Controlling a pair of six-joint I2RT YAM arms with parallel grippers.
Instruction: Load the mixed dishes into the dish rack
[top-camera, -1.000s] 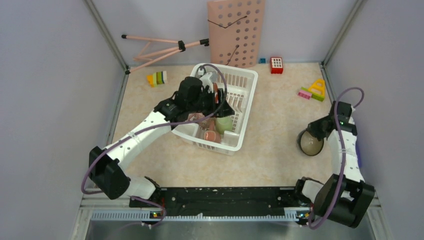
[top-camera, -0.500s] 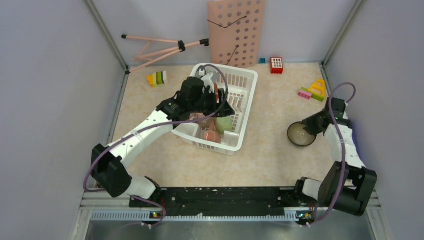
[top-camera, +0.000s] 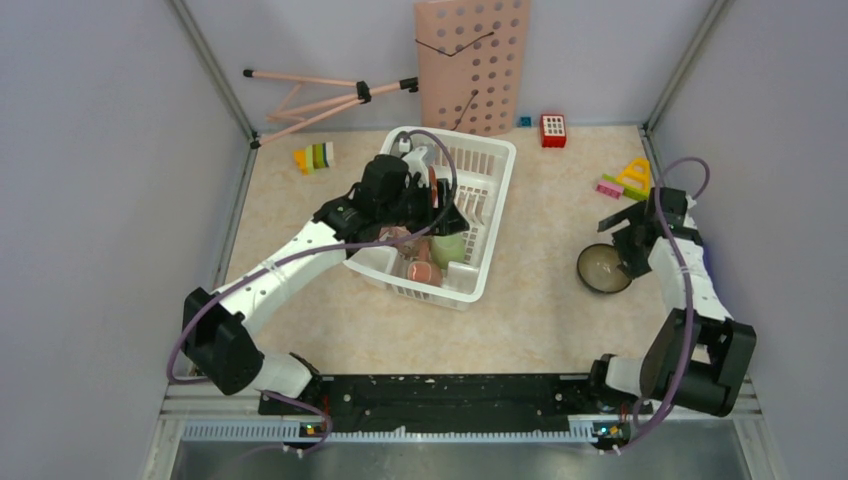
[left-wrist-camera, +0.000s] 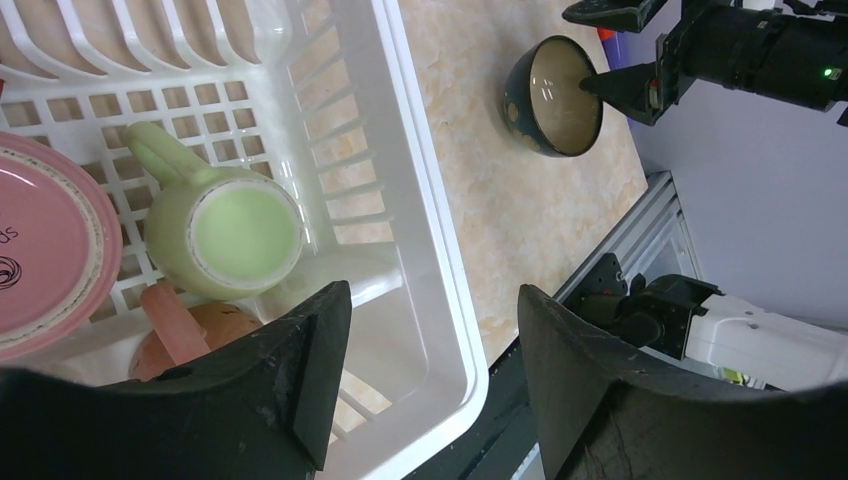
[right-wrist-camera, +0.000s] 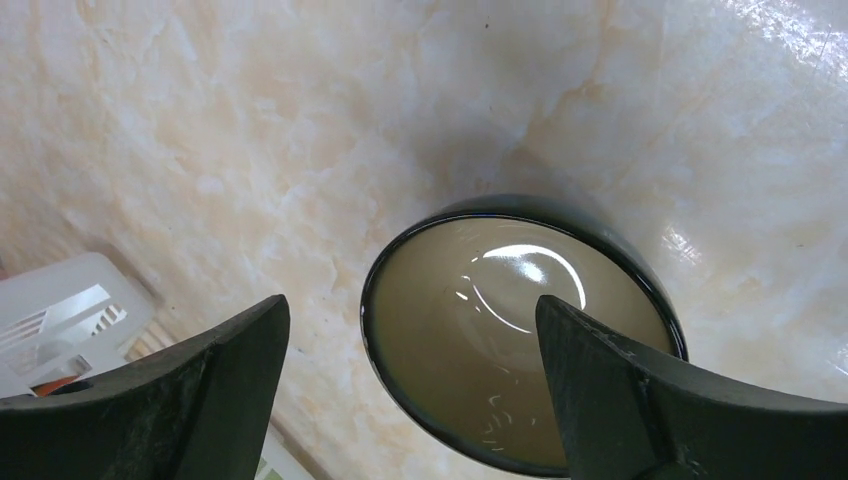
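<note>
Overhead view of a beige marble-patterned worktop (top-camera: 540, 320) with two white and black robot arms mounted at its near edge. A large white plastic dish rack with slotted sides (top-camera: 503, 190) sits in the middle of the worktop, toward the far edge. The left arm reaches over it, and the left gripper (left-wrist-camera: 425, 300) hangs above the middle of the rack with its black fingers partly open, holding nothing. Inside the rack below it, a pale-green ceramic mug (left-wrist-camera: 225, 225) stands with its mouth down, beside a pink round dish (left-wrist-camera: 40, 250) and a reddish-brown mug with a pink handle (left-wrist-camera: 200, 330). A dark bluish bowl with a glossy beige inside (top-camera: 603, 268) stands upright on the worktop near the right edge, well apart from the rack. The right gripper (top-camera: 622, 243) is just beside and over the bowl, its fingers spread to either side of the rim; whether a finger touches the bowl cannot be told. A pink perforated board (top-camera: 472, 65) leans at the far edge, a pink folded tripod (top-camera: 320, 95) lies at the far left corner, and small coloured toy blocks (top-camera: 628, 180) sit near the far right corner.
</note>
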